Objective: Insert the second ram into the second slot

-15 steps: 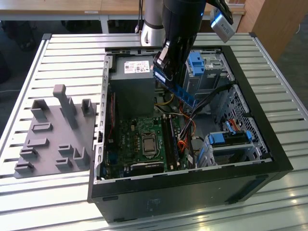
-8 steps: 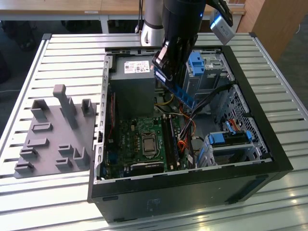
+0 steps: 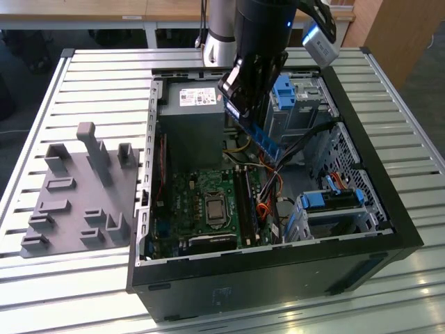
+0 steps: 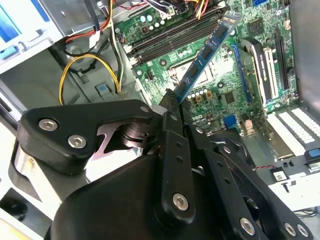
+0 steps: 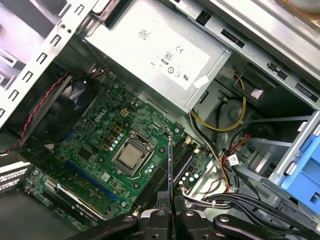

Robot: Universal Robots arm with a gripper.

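Gripper [image 4: 171, 106] clamps the second ram [image 4: 205, 52], tilted; entering the slots [image 3: 247, 205] at the socket's [image 3: 211, 209] three o'clock, you risk jamming.

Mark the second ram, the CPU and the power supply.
second ram [image 4: 205, 52], second wrist view, middle of the blue board.
CPU [image 5: 131, 156], first wrist view, centre of metal lid.
power supply [image 5: 165, 55], first wrist view, labelled grey face.

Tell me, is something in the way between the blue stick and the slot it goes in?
Nothing visible is. The claw grips the second ram in the air above the memory slots. The gap beneath it looks bare. The cables lie beside the slots, not across them.
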